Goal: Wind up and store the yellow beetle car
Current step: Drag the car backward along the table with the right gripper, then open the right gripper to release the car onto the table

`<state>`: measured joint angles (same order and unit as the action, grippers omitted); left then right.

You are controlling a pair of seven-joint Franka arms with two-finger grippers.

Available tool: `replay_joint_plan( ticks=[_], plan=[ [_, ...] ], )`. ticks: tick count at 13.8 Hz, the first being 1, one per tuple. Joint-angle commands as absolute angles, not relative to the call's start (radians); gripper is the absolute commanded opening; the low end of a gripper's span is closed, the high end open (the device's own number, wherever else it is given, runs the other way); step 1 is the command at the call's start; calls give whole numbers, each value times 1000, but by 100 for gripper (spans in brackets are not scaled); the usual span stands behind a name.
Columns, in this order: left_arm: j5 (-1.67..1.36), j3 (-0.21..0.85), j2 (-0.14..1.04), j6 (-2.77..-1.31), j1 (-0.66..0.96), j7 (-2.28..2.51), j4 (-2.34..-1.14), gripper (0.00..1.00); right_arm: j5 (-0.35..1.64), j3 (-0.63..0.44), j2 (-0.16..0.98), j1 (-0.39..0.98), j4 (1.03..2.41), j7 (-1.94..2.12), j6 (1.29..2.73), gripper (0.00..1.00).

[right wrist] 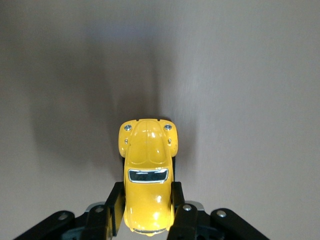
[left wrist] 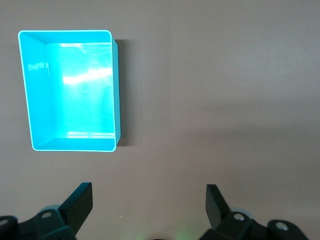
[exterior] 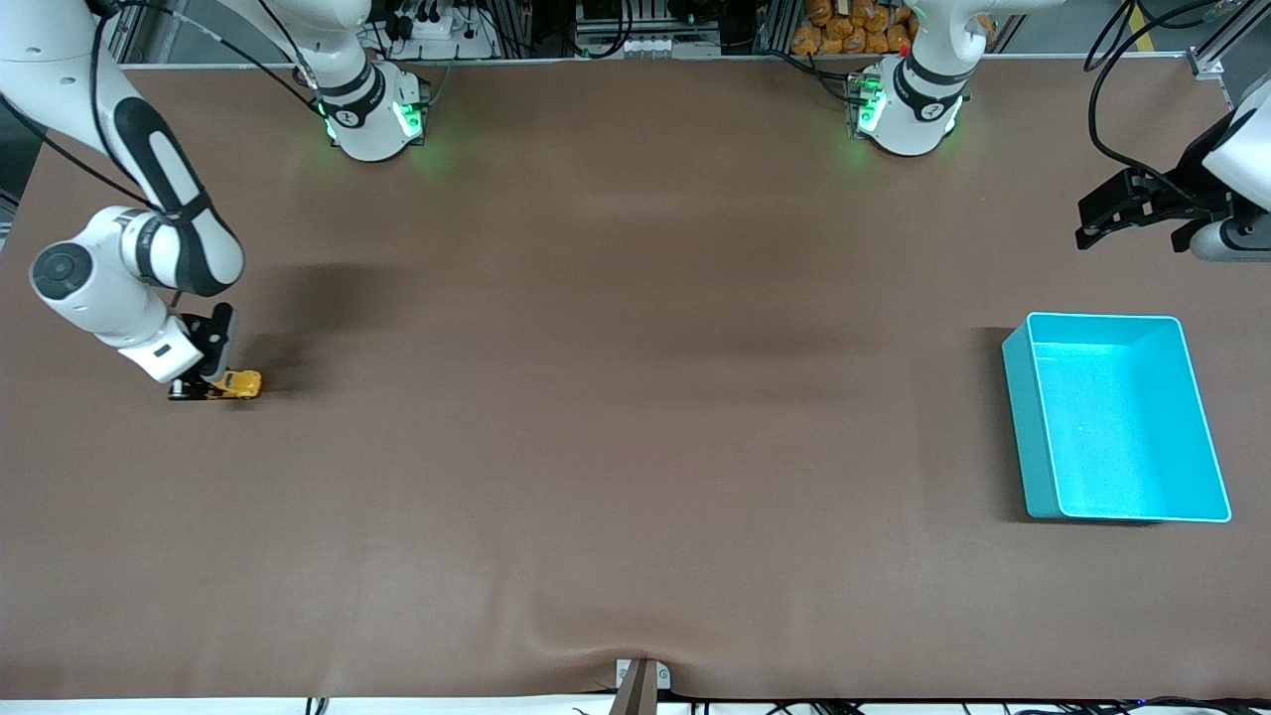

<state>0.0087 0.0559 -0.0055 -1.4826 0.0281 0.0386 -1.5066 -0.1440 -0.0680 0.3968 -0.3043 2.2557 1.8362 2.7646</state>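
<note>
The yellow beetle car point(exterior: 240, 383) is tiny, with a rounded body and dark windows. It sits low at the brown mat near the right arm's end of the table. My right gripper point(exterior: 204, 385) is shut on the car's rear half. In the right wrist view the car point(right wrist: 147, 165) points away between the black fingers point(right wrist: 115, 210) of my right gripper point(right wrist: 147, 212). My left gripper point(exterior: 1092, 223) hangs open and empty in the air at the left arm's end and waits; its wrist view point(left wrist: 150, 205) shows only bare mat between the jaws.
An empty teal bin point(exterior: 1023, 417) stands on the mat at the left arm's end, nearer the front camera than the left gripper; it also shows in the left wrist view point(left wrist: 116, 90). Brown mat point(exterior: 635, 397) lies between car and bin.
</note>
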Motion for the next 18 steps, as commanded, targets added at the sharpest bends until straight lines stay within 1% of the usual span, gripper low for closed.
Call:
replay_joint_plan(
  ticks=[1,4,5,7,12,13,14,15,16,17,18],
  plan=[
    [-3,58,-6,-1477,23,43,-1500,100,-161,-55,453,-383,2223,1905,2770,7],
    [-3,58,-6,-1477,23,44,-1502,100,-161,-55,463,-432,2207,1940,2770,8],
    [-3,58,-6,-1477,23,43,-1502,100,-161,-55,465,-445,2198,1942,2770,10],
    [-3,58,-6,-1477,23,43,-1500,100,-161,-55,465,-472,2186,1954,2769,10],
    [-3,58,-6,-1477,23,43,-1500,100,-161,-55,502,-503,2138,1962,2767,13],
    [-3,58,-6,-1477,23,43,-1500,100,-158,-55,505,-505,2134,1962,2767,29],
    [-3,58,-6,-1477,23,43,-1502,100,-150,-54,505,-509,2120,1957,2758,82],
    [-3,58,-6,-1477,23,43,-1502,100,-147,-45,503,-512,2099,1954,2737,100],
    [-3,58,-6,-1477,23,43,-1502,100,-129,-22,494,-511,2054,1953,2676,100],
    [-3,58,-6,-1477,23,43,-1502,100,-62,0,491,-511,1972,1953,2551,100],
    [-3,58,-6,-1477,23,43,-1502,100,15,0,494,-509,1891,1959,2395,100]
  ],
)
